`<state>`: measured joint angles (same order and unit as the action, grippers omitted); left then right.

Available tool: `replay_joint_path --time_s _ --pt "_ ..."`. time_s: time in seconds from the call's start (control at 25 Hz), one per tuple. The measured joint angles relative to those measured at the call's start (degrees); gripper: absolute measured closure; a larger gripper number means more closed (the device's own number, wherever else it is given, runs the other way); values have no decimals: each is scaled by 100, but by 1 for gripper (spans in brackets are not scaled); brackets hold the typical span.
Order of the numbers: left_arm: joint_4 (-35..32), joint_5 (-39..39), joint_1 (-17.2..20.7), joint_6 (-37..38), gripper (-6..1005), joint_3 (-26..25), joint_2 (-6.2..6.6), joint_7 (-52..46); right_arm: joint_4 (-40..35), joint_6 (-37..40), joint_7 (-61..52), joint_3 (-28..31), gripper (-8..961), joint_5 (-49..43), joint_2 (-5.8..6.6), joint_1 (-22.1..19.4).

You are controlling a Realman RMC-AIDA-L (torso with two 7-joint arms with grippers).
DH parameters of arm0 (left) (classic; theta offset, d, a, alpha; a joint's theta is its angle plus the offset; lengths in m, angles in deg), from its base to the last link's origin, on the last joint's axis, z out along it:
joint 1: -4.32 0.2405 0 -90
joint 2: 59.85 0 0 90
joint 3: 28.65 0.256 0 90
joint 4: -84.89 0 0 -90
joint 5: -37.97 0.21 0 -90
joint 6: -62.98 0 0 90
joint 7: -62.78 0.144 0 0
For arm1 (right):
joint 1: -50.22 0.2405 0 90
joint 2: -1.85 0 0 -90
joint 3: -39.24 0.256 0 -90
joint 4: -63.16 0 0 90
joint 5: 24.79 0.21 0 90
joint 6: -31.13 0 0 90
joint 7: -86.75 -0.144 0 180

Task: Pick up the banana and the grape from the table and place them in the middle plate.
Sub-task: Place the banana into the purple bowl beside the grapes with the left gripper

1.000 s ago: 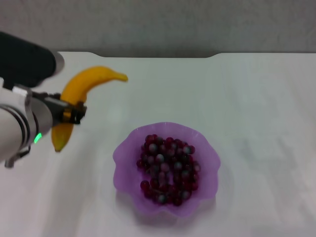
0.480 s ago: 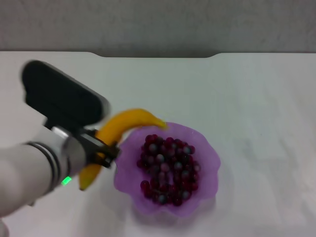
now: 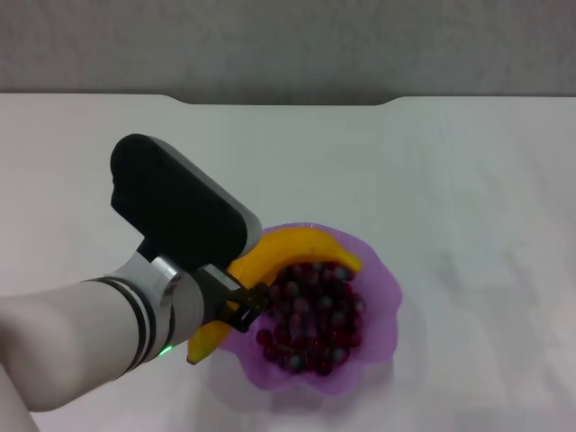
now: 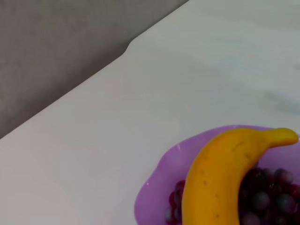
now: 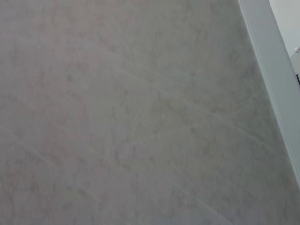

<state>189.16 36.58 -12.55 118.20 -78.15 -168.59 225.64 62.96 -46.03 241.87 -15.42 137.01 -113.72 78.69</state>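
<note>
My left gripper (image 3: 236,304) is shut on the yellow-orange banana (image 3: 286,256) and holds it over the left side of the purple scalloped plate (image 3: 378,310). The banana's upper end reaches over the bunch of dark red-purple grapes (image 3: 315,315) that lies in the plate; its lower end sticks out past the plate's left rim. In the left wrist view the banana (image 4: 220,173) hangs above the plate (image 4: 157,187) and the grapes (image 4: 267,192). My right gripper is out of view.
The white table (image 3: 468,180) spreads all around the plate, with a notch in its far edge (image 3: 288,101). The right wrist view shows only a grey-white surface (image 5: 140,112) and a pale edge (image 5: 276,79).
My left arm has carried the banana from the far left of the table rightward and toward me, to a spot over the plate with the grapes.
</note>
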Motion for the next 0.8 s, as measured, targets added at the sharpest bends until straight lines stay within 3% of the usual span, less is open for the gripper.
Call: replay_joint_path --time_s 0.2,0.4,0.8 --pt "-117 -81 -227 -90 498 136 26 1 4 0 1 0 74 -1 0 16" --pt "-502 -106 -600 7 499 346 -74 4 4 0 -4 0 75 -16 -1 34" --pt "-618 0 -686 -97 486 295 -187 2 3 0 -10 0 76 -44 -1 47"
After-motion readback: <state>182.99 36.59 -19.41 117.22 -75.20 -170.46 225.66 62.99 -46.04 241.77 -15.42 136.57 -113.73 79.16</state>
